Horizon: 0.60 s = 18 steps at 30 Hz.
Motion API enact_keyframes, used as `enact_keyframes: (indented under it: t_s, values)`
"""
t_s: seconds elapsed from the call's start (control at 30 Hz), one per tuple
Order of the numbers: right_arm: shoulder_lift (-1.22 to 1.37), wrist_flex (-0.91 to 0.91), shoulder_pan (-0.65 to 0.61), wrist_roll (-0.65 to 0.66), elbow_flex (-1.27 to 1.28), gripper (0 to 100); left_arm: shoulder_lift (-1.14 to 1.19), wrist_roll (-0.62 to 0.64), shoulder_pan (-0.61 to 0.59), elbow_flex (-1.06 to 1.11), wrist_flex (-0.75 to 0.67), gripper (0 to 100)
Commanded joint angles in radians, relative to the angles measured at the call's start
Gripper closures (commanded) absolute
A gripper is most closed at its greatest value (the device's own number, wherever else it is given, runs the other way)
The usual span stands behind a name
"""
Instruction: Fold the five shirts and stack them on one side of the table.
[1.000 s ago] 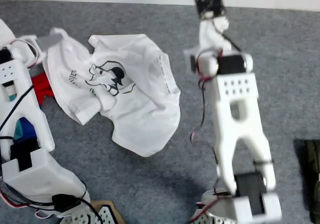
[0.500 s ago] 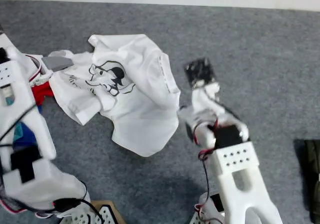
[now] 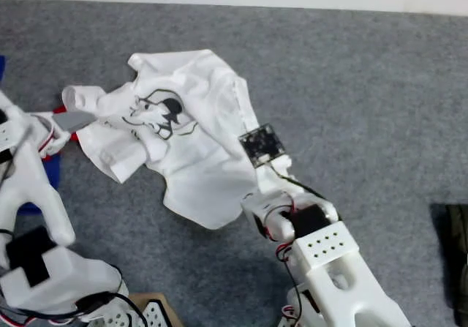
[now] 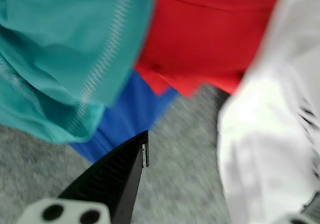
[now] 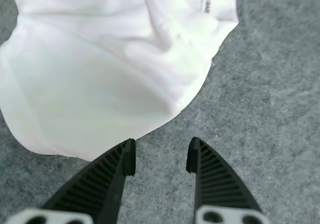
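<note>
white printed shirt [image 3: 197, 144] crumpled on bench [image 3: 380, 85] | right end effector [image 5: 160, 156] parted, empty, at hem | left end effector [image 3: 73, 118]: grip unclear

A white shirt [image 3: 197, 144] with a black print lies crumpled on the grey table [image 3: 365, 85]. One sleeve [image 3: 82, 96] bunches at the tip of the left arm [image 3: 29, 173], just beside red cloth [image 3: 64, 133] and blue cloth [image 3: 50, 173]. The right arm [image 3: 322, 246] holds its camera board [image 3: 262, 144] over the shirt's edge. A dark thing [image 3: 457, 261] lies at the right.
</note>
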Motion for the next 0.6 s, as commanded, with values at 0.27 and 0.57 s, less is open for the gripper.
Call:
enact_keyframes:
  t_s: [0.27,0.57]
  values:
    - [-0.024,-0.013,-0.022,0.011,0.016,82.6,0.068,-0.003,0.015,0.016,0.129,49]
    - [-0.024,-0.018,-0.022,0.08,0.077,82.6,0.068,-0.055,0.259,0.208,0.021,49]
